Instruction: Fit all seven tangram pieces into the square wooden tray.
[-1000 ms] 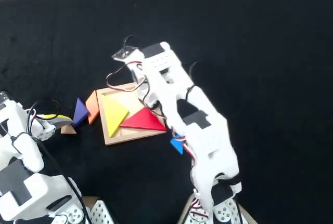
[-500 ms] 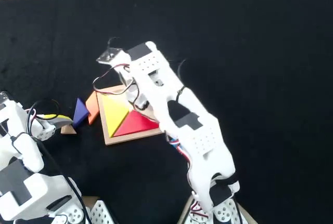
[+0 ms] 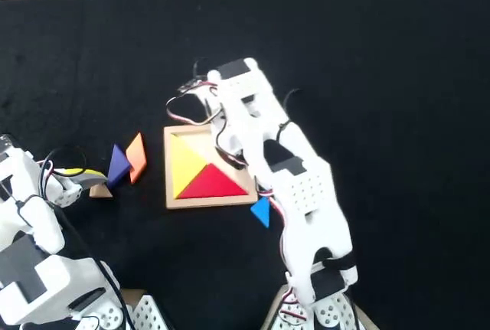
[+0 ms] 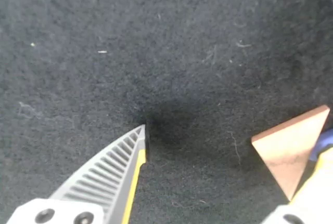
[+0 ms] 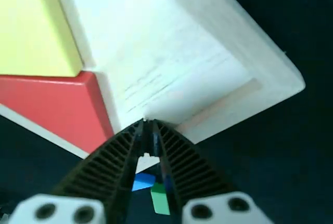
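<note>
The square wooden tray [image 3: 171, 169] holds a yellow triangle [image 3: 187, 163] and a red triangle [image 3: 214, 184]. My right arm [image 3: 260, 138] leans over the tray's right side. In the right wrist view my right gripper [image 5: 149, 125] is shut, its tips on the bare tray floor [image 5: 171, 42] beside the red triangle [image 5: 57, 104] and yellow triangle [image 5: 36, 26]. A blue triangle [image 3: 261, 211] lies off the tray's front right corner. An orange piece [image 3: 136, 156], a purple triangle [image 3: 118, 165] and a tan triangle [image 3: 100, 190] lie to its left. My left gripper [image 4: 229, 146] is open beside the tan triangle [image 4: 291, 148].
Black cloth covers the table [image 3: 383, 77], with wide free room at the back and right. Between the right gripper's fingers a blue piece [image 5: 143, 182] and a green piece [image 5: 160, 198] show below. The left arm's base [image 3: 38, 269] fills the front left corner.
The right arm swung left, then back right, and the tray turned from skewed to square and slid right, away from the orange piece. The left arm stayed still.
</note>
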{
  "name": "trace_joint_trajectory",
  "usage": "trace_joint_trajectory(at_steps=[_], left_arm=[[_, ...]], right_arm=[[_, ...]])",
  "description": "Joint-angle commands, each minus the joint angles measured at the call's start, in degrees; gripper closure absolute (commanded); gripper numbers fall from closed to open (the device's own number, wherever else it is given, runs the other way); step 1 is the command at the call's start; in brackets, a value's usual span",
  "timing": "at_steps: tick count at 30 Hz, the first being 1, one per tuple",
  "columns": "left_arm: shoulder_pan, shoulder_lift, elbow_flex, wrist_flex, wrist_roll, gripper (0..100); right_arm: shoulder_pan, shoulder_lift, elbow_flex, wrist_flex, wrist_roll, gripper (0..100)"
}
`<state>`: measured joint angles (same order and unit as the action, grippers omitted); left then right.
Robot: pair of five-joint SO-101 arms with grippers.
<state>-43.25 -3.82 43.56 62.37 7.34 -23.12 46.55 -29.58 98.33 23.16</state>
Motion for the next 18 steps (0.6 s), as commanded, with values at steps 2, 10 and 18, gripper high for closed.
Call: trace_joint_trajectory(at_steps=[2, 10, 18], left_arm=[[-0.2, -0.4, -0.2, -0.7, -0.5, 54], [-0.4, -0.4, -0.3, -0.5, -0.5, 53], [0.6, -0.4, -6.8, 9.3, -8.5, 54]], right_arm=[[0.6, -2.5, -2.6, 1.3, 0.4, 98.8], [3.1, -22.8, 0.7, 2.5, -1.2, 98.8], [12.6, -55.4, 29.8, -9.0, -2.1, 98.7]])
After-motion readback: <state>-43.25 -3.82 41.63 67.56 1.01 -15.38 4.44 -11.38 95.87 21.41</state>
